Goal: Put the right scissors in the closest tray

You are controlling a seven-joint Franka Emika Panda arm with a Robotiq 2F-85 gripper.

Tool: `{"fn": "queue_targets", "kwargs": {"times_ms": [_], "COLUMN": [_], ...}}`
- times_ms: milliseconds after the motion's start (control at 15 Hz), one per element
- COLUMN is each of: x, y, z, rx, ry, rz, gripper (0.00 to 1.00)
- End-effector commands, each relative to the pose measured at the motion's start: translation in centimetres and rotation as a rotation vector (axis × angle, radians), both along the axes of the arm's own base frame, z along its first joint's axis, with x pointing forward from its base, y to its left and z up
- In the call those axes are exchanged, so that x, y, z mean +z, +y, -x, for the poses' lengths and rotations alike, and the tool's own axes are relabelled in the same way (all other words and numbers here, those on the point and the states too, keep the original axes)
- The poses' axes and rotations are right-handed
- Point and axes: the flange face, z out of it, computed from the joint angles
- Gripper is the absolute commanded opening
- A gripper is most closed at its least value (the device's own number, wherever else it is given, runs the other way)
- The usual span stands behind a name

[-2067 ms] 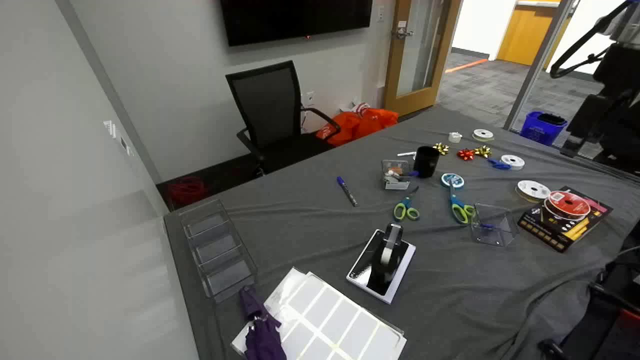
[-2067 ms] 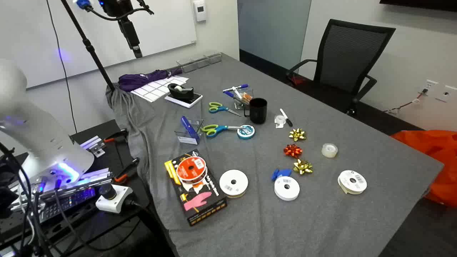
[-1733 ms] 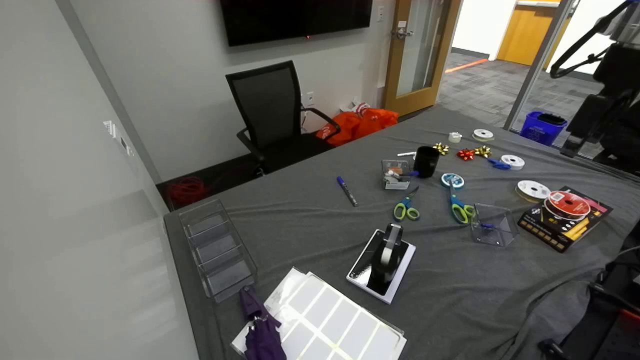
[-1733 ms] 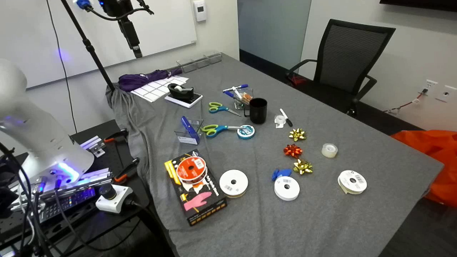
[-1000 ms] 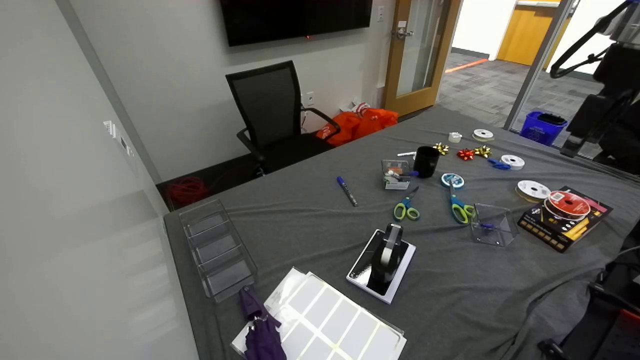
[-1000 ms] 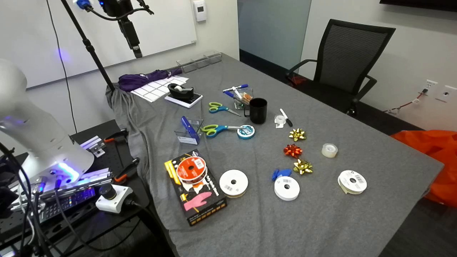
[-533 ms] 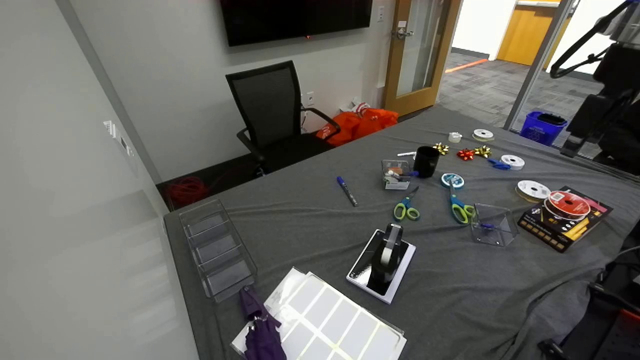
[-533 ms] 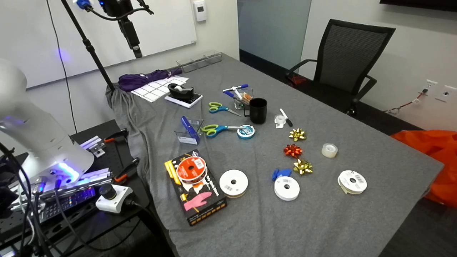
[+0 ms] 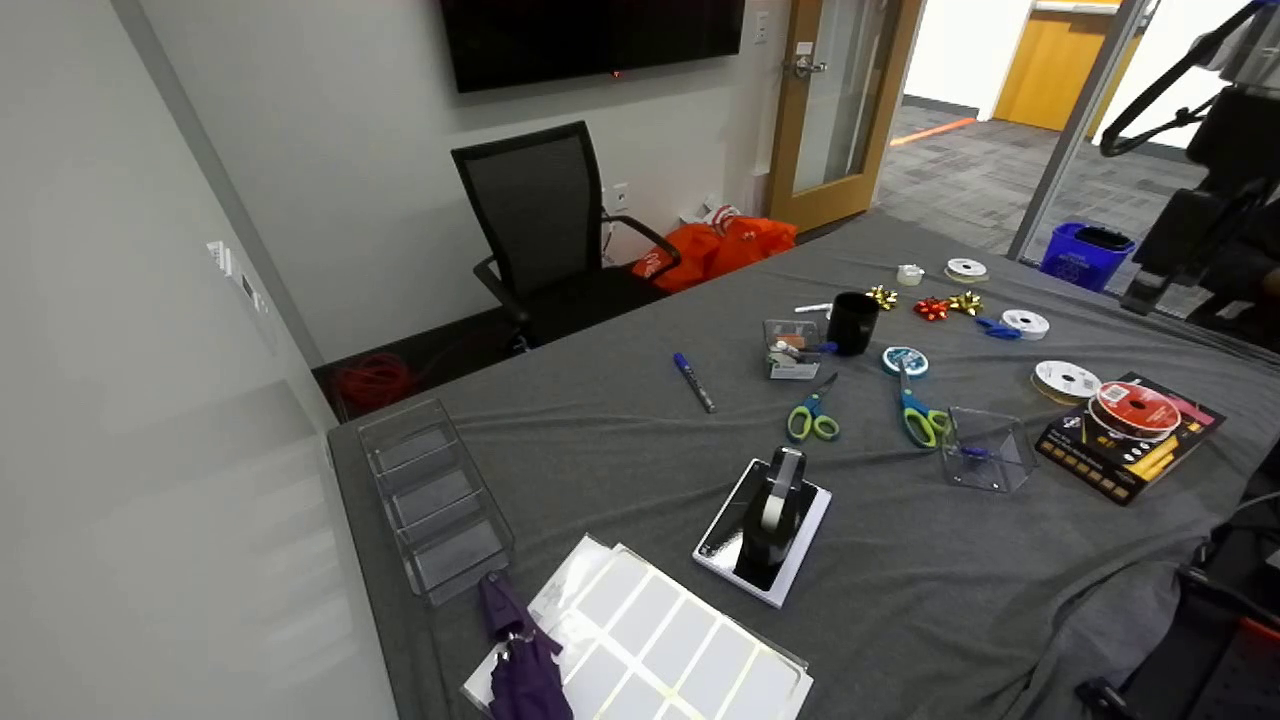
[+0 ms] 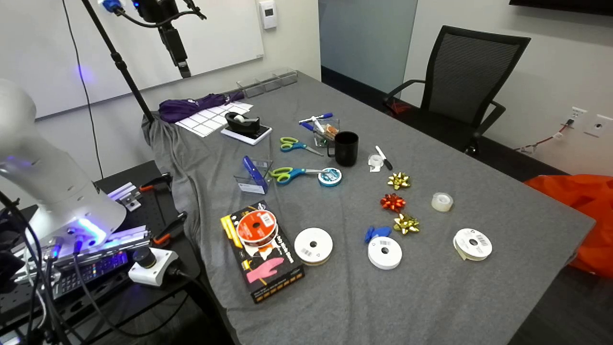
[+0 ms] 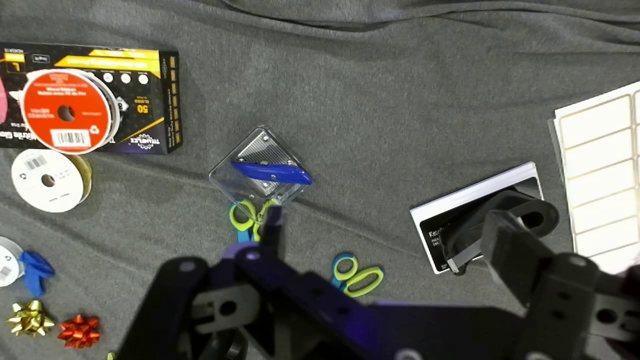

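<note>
Room between pincer (image 11: 384, 220) and scissors (image 10: 299, 145)

Scissors (image 10: 300, 172), two pairs. Gift bows (image 10: 393, 202), three. Mug (image 10: 346, 149), one. Spools (image 10: 384, 258): three white, one teal, one red — perhaps two, stacked.

Office: wall screen (image 9: 597, 40), 1 mesh chair (image 9: 548, 215), whiteboard (image 10: 139, 57), glazed door (image 9: 835, 120).

In exterior view, just right of clear square plastic tray (image 10: 246, 186), green-handled metal scissors (image 10: 296, 173) laid; second green-handled metal pair (image 10: 297, 145) set behind, rightward; blue elongated tool (image 10: 255, 173) held inside tray.
</note>
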Motion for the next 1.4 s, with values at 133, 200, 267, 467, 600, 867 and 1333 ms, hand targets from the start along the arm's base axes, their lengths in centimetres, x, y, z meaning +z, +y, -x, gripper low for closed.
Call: {"fn": "queue_targets", "kwargs": {"times_ms": [133,200,267,467,600,867,1333], "x": [0.1,0.1,0.1,-0.7,-1.0,-2.3,-6.6], "y": [0.0,0.0,0.0,-0.5,-1.0,-2.3,-4.9], "z": [0.0,0.0,0.0,-0.9,-1.7,-3.4,-8.2], "rx": [0.000,0.000,0.000,-0.077,-0.154,-0.330,-0.547], "ry": [0.001,0.001,0.001,-0.023,-0.048,-0.071,-0.140], "rz": [0.000,0.000,0.000,-0.030,-0.043,-0.066,-0.069], "gripper": [1.00,1.00,1.00,1.00,1.00,1.00,1.00]}}
